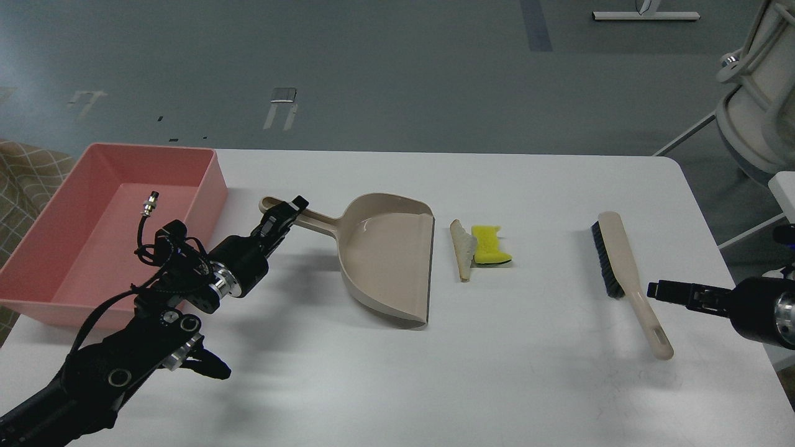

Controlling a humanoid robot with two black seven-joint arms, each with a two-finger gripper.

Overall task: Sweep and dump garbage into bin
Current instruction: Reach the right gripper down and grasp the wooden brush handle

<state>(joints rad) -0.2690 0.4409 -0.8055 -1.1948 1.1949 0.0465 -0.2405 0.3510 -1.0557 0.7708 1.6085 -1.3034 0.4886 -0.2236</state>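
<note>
The garbage lies mid-table: a thin pale bread slice (461, 247) with tan crust, and touching its right side a yellow sponge (489, 243) with a dark backing. A beige dustpan (385, 261) is held tilted, its handle raised, just left of them, its mouth facing them. My left gripper (287, 211) grips the dustpan's handle (317, 218). The pink bin (208, 180) stands at the table's left end. My right gripper (653, 290) points left, just right of the handle of a beige brush (624, 264). Its fingers cannot be told apart.
The brush has black bristles on its left side, and its handle points toward the table's front. A white chair (754, 112) stands beyond the table's right end. A small metal connector on a black cable (149, 205) sticks up from my left arm, over the bin.
</note>
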